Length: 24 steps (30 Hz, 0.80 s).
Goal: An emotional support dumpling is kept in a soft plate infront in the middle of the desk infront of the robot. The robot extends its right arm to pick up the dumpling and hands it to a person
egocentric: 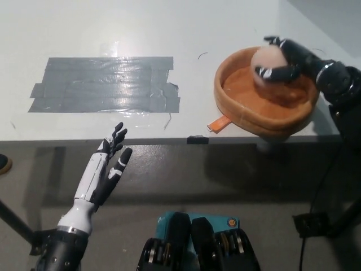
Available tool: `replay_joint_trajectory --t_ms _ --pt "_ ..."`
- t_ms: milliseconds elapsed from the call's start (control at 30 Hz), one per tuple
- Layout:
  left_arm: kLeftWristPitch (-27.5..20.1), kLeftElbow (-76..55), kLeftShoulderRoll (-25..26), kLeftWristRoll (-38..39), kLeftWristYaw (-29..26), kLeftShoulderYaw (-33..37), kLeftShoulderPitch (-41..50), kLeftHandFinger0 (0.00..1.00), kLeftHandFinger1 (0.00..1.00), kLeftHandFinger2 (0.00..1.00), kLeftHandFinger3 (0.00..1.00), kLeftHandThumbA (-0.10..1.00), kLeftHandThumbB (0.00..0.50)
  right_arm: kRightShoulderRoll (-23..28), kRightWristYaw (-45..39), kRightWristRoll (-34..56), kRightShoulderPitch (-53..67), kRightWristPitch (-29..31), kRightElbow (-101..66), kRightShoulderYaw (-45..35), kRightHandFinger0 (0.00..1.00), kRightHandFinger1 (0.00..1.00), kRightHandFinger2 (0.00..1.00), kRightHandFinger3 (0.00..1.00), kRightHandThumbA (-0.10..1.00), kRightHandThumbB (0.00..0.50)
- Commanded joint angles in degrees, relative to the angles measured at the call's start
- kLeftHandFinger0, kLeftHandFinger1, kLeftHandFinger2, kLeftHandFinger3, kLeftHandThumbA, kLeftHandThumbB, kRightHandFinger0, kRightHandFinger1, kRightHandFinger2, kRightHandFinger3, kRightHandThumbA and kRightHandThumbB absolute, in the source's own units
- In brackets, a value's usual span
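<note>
A pale pink dumpling (268,61) is held above the far rim of the soft orange plate (237,107), which sits at the right end of the white desk (169,28). My black right hand (285,59) is shut on the dumpling, fingers wrapped around its top and front. The plate's inside shows bare beneath it. My white left hand (104,169) is open, its fingertips over the desk's front edge at the lower left, fingers spread.
A large patch of grey tape (107,84) lies flat on the desk to the left of the plate. An orange tab (217,124) sticks out from the plate toward the desk edge. Black stand legs (321,223) show on the floor at lower right.
</note>
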State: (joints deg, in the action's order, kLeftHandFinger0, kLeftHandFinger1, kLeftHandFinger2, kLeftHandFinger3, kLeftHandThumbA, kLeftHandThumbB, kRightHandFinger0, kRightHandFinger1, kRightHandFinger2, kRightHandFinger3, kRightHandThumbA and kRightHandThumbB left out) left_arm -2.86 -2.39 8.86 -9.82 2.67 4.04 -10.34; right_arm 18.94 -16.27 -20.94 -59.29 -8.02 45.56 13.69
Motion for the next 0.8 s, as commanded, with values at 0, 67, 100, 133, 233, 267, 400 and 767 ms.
replay_joint_trajectory --t_ms 0,67,100,133,233,267,400,767 --pt "0.3 -1.4 -0.2 0.6 0.6 0.0 -0.6 1.00 1.00 1.00 1.00 0.90 0.007 1.4 3.6 3.6 -2.7 2.1 -6.4 -4.8 0.21 0.67 0.96 0.97 -0.10 0.143" --pt "0.2 -1.3 0.0 0.5 0.5 -0.1 -0.8 1.00 1.00 1.00 1.00 0.90 0.007 0.5 3.9 5.1 -2.9 1.1 -7.8 -7.3 0.22 0.68 0.94 0.94 -0.10 0.149" --pt "0.0 -1.3 0.1 0.5 0.5 -0.2 -0.9 1.00 1.00 1.00 1.00 0.91 0.014 -0.2 4.5 6.0 -3.2 -0.3 -9.0 -9.0 0.24 0.69 0.96 0.94 -0.10 0.151" --pt "-0.1 -1.5 0.1 0.4 0.5 -0.2 -0.4 1.00 1.00 1.00 1.00 0.91 0.014 -1.2 4.5 8.5 -2.7 -0.9 -10.2 -11.4 0.24 0.70 0.98 0.95 -0.10 0.135" --pt "0.5 -1.7 -0.3 0.6 0.7 0.1 0.0 1.00 1.00 1.00 1.00 0.92 0.028 -2.5 4.5 11.8 -1.7 0.4 -12.7 -15.7 0.26 0.71 0.99 0.94 -0.10 0.141" --pt "0.7 -1.9 -0.5 0.6 0.8 0.1 0.2 1.00 1.00 1.00 1.00 0.91 0.028 -3.4 4.0 14.2 -1.3 -0.5 -14.0 -17.8 0.23 0.68 0.97 0.93 -0.10 0.142" --pt "0.3 -1.8 -0.6 0.0 0.9 0.6 0.5 1.00 1.00 1.00 1.00 0.89 0.016 -8.0 3.5 21.4 0.0 -4.0 -19.7 -24.6 0.09 0.51 0.88 0.90 -0.10 0.157" --pt "0.5 -2.2 -0.3 0.0 1.3 0.6 0.9 1.00 1.00 1.00 1.00 0.92 0.026 -13.4 3.6 19.7 1.4 -9.9 -32.3 -22.4 0.03 0.57 0.96 0.91 -0.10 0.145"
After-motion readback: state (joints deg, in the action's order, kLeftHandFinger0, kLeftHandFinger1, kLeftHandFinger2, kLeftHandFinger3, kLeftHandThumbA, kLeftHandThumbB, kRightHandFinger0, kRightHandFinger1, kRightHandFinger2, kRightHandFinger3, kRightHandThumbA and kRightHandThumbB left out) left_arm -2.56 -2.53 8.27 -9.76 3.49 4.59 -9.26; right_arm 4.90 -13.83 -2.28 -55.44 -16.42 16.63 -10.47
